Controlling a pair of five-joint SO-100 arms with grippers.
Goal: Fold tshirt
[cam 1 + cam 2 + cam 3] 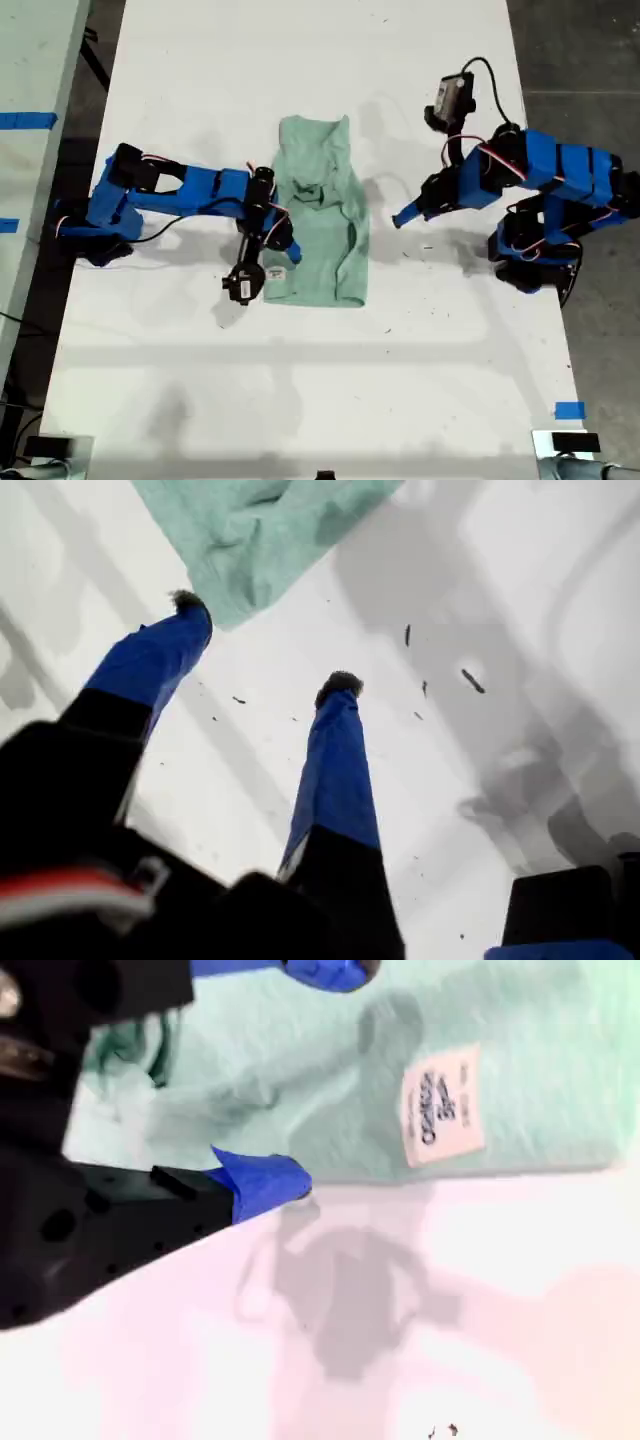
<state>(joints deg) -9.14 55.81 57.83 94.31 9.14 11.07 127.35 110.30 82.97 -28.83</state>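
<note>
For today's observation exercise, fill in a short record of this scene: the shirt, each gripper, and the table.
shirt: pale green tshirt, partly folded, lying mid-table
label: white tag showing near one edge
first gripper: my first gripper open, empty, just off a shirt corner
second gripper: my second gripper open, over the shirt edge
table: white
</note>
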